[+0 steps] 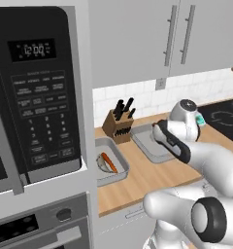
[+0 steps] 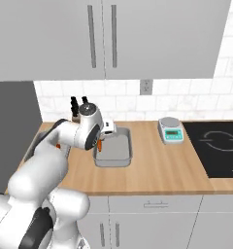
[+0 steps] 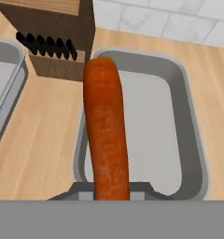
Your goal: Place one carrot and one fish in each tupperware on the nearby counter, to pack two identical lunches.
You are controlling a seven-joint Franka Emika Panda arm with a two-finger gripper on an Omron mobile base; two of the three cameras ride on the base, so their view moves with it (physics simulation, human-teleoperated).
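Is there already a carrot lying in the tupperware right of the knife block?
No, that tupperware is bare inside; the carrot is held above it.

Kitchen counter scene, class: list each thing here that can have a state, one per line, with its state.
Gripper: shut on a carrot.
Right tupperware: empty, carrot above it.
Left tupperware: holds a carrot and a fish.
Wall cabinets: doors closed.
Microwave: door closed, clock lit.
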